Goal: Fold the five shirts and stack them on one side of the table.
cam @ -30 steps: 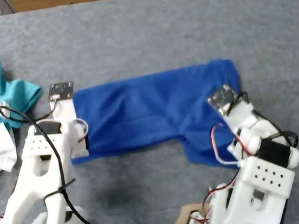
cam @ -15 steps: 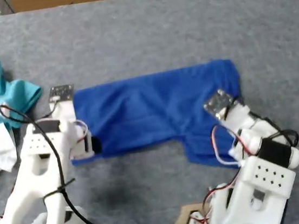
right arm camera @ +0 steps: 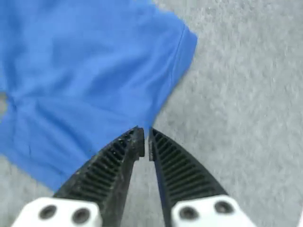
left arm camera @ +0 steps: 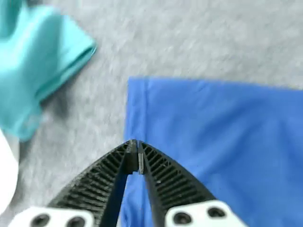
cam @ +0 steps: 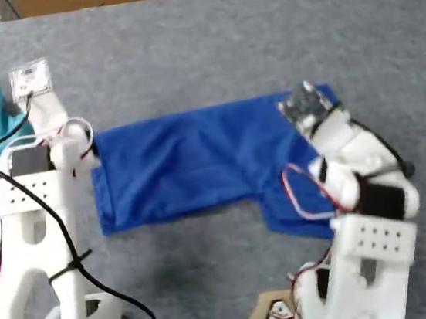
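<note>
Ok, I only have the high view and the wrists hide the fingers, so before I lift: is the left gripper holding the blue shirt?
Observer: No. The left gripper is shut on nothing, its tips over the blue shirt at its edge.
Operator: And the right one?
Observer: The right gripper is all but shut and empty, over the shirt's edge, with bare table beside it.
Operator: Anything crowding the left one?
Observer: The teal shirt lies apart from the blue one, with a strip of table between them.
</note>
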Motion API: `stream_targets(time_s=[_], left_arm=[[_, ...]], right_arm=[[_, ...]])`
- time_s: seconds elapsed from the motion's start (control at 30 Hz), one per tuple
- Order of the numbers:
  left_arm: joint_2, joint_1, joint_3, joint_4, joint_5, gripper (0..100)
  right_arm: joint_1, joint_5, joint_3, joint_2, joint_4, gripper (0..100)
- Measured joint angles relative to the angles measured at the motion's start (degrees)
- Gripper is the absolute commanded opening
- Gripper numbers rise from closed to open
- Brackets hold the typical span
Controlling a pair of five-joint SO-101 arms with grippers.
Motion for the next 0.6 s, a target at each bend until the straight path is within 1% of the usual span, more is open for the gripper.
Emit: stream_targets(time_s=[0.1, 0.17, 0.3, 0.6], left_arm=[[3.25, 2.02, 0.0, -4.48, 0.0, 2], [6.77, 2.64, -0.26, -5.98, 0.26, 2], [16.18, 2.81, -3.69, -6.42, 3.52, 2], [35.96, 2.81, -16.26, -6.42, 4.48, 2]], right_arm=[[-0.79, -2.9, -6.77, 10.29, -1.23, 0.5], [-1.14, -3.78, -12.84, 18.55, -1.32, 0.5], [-1.58, -5.27, -25.93, 34.2, -0.79, 0.5], [-1.49, -9.93, -51.25, 66.64, -0.79, 0.5]])
